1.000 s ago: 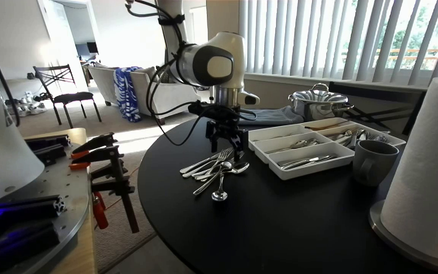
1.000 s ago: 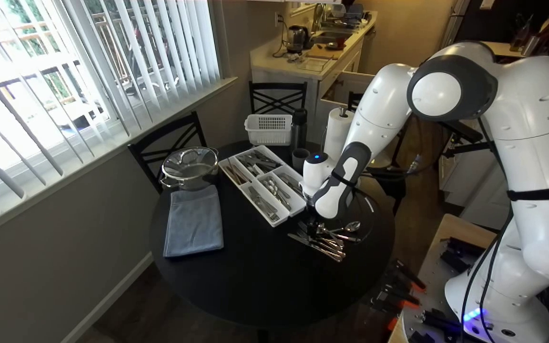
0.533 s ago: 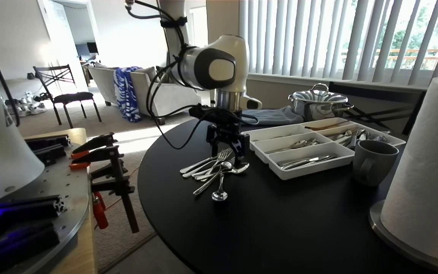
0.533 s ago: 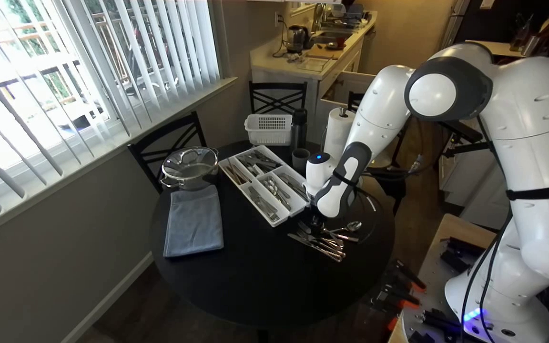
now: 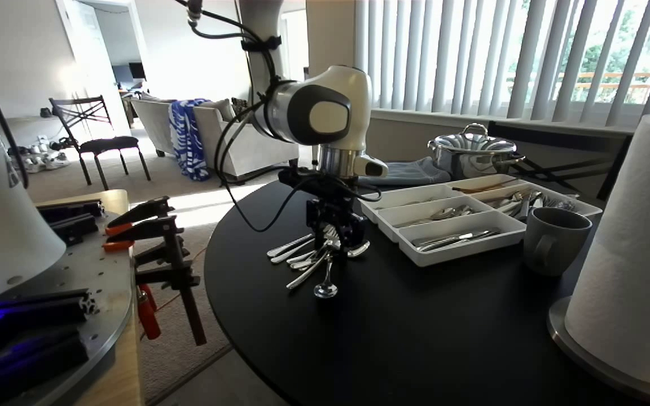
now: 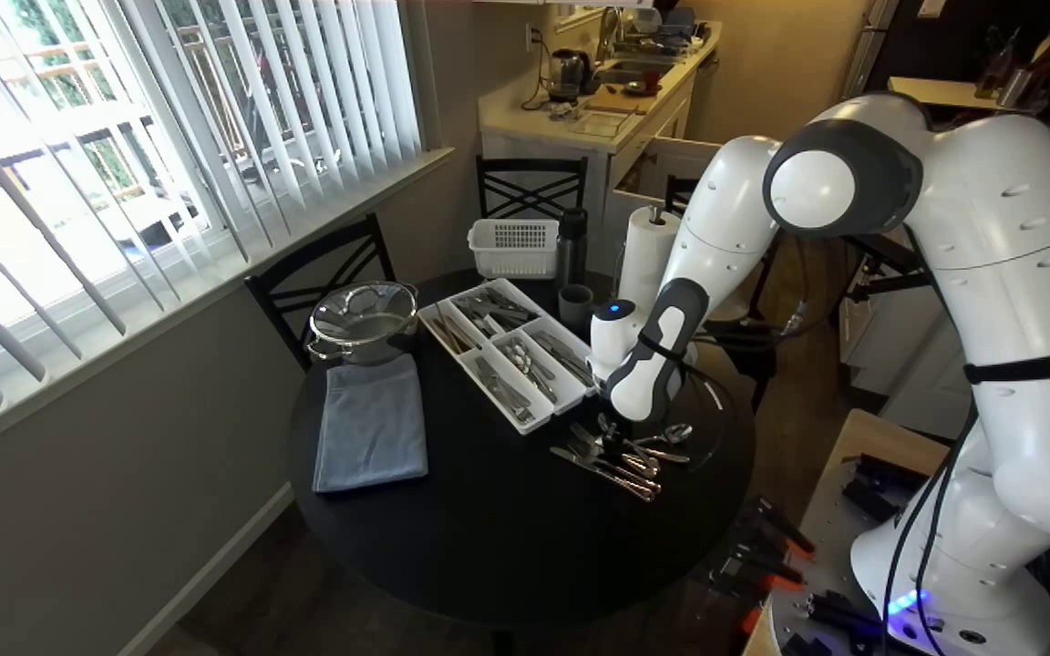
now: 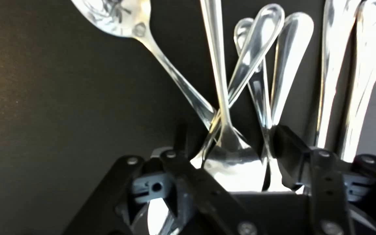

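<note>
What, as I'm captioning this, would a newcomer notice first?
Likely the white arm, filling the right of an exterior view and arched over the black table. Next, the open gripper at its end, straddling part of a silver cutlery pile. Then the white divided tray beside the pile.

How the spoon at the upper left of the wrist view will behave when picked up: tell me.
The spoon looks like shiny metal, so it should stay stiff rather than bend. Its slim, smooth handle will probably be somewhat slippery. That handle crosses other cutlery, so lifting it may well nudge those pieces too.
</note>
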`<state>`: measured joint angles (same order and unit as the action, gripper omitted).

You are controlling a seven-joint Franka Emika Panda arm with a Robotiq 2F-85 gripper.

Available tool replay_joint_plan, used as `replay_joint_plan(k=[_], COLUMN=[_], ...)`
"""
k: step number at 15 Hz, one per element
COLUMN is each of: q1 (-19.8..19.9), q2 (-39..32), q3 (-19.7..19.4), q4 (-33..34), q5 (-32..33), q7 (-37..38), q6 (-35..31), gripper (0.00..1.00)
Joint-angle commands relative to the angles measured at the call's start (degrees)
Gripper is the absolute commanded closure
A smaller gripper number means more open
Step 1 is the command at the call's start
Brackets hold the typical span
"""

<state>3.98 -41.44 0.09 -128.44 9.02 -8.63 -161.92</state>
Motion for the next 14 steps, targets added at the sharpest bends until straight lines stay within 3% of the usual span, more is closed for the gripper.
replay_joint_plan(k=[1,4,5,10,14], q1=[1.0,1.3,1.3,-2.1,-10.8], q2=[0.7,1.6,1.7,7.2,17.4], q3=[0.5,0.4,0.3,-2.3,-9.4], q4=[-0.7,-1.4,-1.6,-5.4,-11.6], q5=[-1.0,-1.1,-1.2,-0.8,1.5], q7=[-1.0,-0.9,-0.8,3.5,11.2], q6=[0.0,-0.6,-0.8,-2.8,-5.5], gripper=[0.61,0.81,0.84,0.84,0.84])
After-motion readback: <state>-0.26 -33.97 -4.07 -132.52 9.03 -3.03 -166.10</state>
